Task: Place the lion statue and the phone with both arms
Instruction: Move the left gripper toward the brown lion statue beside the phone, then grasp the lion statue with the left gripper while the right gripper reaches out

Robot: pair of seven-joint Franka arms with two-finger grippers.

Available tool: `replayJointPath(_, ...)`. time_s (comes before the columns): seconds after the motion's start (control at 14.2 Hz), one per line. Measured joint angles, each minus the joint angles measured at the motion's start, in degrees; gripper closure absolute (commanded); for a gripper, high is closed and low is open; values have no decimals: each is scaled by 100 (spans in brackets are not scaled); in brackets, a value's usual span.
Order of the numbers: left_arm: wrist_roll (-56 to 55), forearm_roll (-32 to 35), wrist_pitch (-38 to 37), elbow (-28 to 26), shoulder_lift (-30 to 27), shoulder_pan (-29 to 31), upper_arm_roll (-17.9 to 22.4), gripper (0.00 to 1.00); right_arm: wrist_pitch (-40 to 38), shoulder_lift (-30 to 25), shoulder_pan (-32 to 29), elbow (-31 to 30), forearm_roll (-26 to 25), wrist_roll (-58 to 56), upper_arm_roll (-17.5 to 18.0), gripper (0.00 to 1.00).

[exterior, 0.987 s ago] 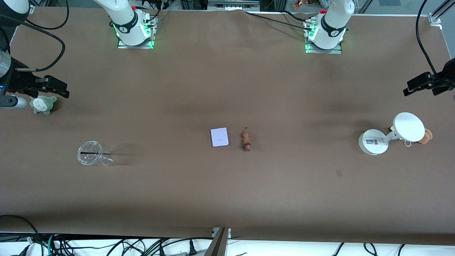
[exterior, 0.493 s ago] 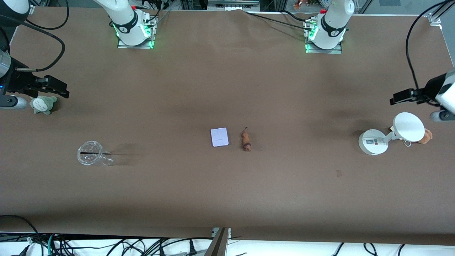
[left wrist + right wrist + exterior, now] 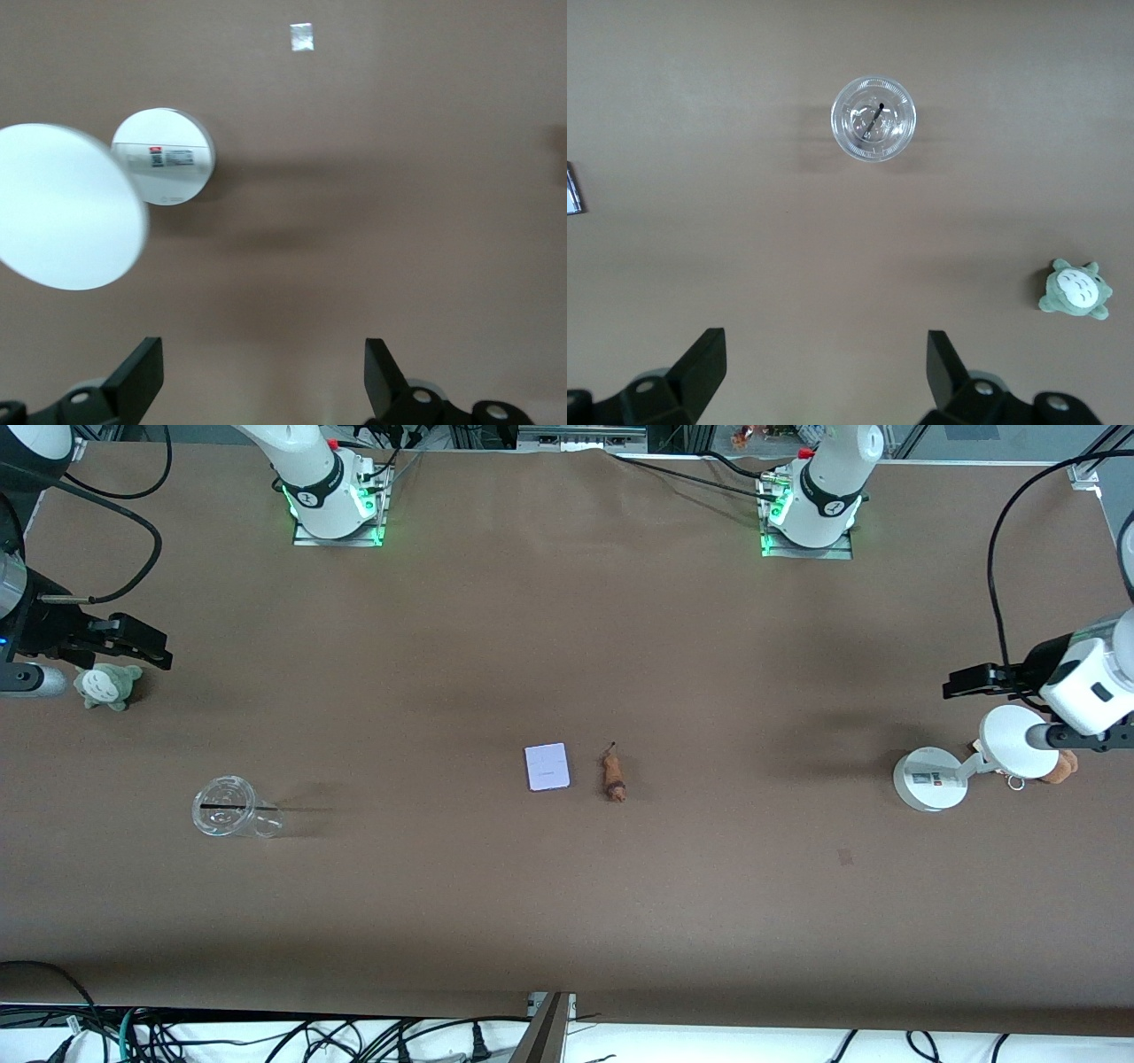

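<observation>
The phone (image 3: 547, 767), a flat pale lavender rectangle, lies at the table's middle. The lion statue (image 3: 613, 774), a tiny orange-brown figurine, lies right beside it toward the left arm's end, a small gap between them. My left gripper (image 3: 959, 682) is open and empty in the air, over the table next to the white stand, far from both things; the left wrist view shows its fingers wide apart (image 3: 263, 381). My right gripper (image 3: 162, 649) is open and empty over the grey-green plush, waiting at the right arm's end. In the right wrist view (image 3: 826, 376), the phone's edge (image 3: 572, 189) just shows.
A white round-based stand (image 3: 928, 779) with a disc (image 3: 1010, 737) and a tan plush (image 3: 1063, 764) sit at the left arm's end; the stand's base also shows in the left wrist view (image 3: 166, 157). A clear lidded cup (image 3: 229, 808) and a grey-green plush (image 3: 106, 685) are at the right arm's end.
My left arm has come in from the table's end toward the white stand, with its gripper open. The right arm, phone and lion statue have not moved.
</observation>
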Motion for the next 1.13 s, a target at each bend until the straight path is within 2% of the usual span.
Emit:
replayJointPath(0.28, -1017, -212, 44, 172, 542, -667, -40, 0, 0, 1, -2, 1, 0, 0, -1, 0)
replayJointPath(0.42, -1586, -293, 136, 595, 1133, -1046, -56, 0, 0, 1, -4, 2, 0, 0, -2, 0)
replayJointPath(0.63, -2340, -360, 339, 1532, 2111, -1511, -75, 0, 0, 2, -7, 3, 0, 0, -3, 0)
replayJointPath(0.85, -3051, -641, 1033, 1970, 2800, -1916, -87, 0, 0, 10, -8, 4, 0, 0, -3, 0)
replayJointPath(1.13, -4160, -676, 1888, 2031, 3324, -2659, -96, 0, 64, 34, -21, 4, 19, 0, -7, 0)
